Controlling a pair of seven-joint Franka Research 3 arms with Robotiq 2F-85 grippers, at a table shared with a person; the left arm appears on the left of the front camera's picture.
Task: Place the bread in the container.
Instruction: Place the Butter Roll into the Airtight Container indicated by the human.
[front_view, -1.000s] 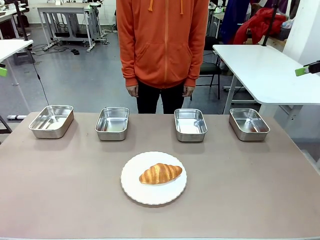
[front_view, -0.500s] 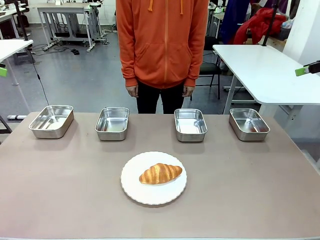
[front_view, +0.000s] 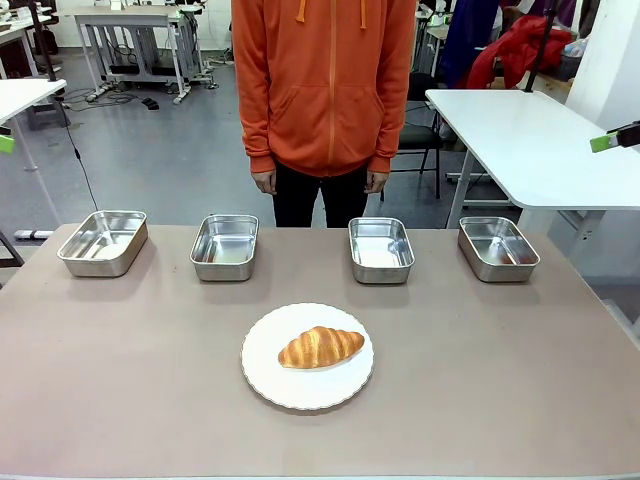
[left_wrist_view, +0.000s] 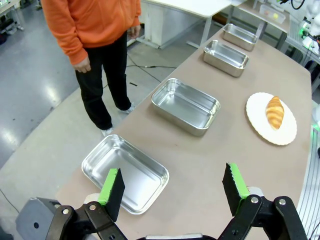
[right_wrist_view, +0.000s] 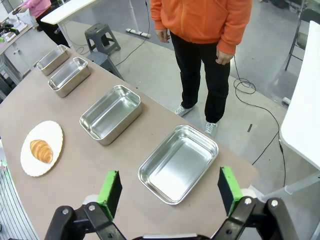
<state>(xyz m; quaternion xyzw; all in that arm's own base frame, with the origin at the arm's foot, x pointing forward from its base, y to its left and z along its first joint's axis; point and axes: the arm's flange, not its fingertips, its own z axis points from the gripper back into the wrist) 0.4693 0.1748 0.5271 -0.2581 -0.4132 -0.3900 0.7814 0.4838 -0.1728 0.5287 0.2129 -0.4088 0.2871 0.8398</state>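
We have not started yet: the bread lies on the white plate in the middle of the counter, and the left pincer and the right pincer both hang above the counter's ends, fingers spread wide with nothing in them. Next, we think, one pincer must go down, close softly on the bread and carry it to a pan. Four shiny empty pans stand in a row at the far side, and we cannot tell which one is meant, for the person just stands with hands down.
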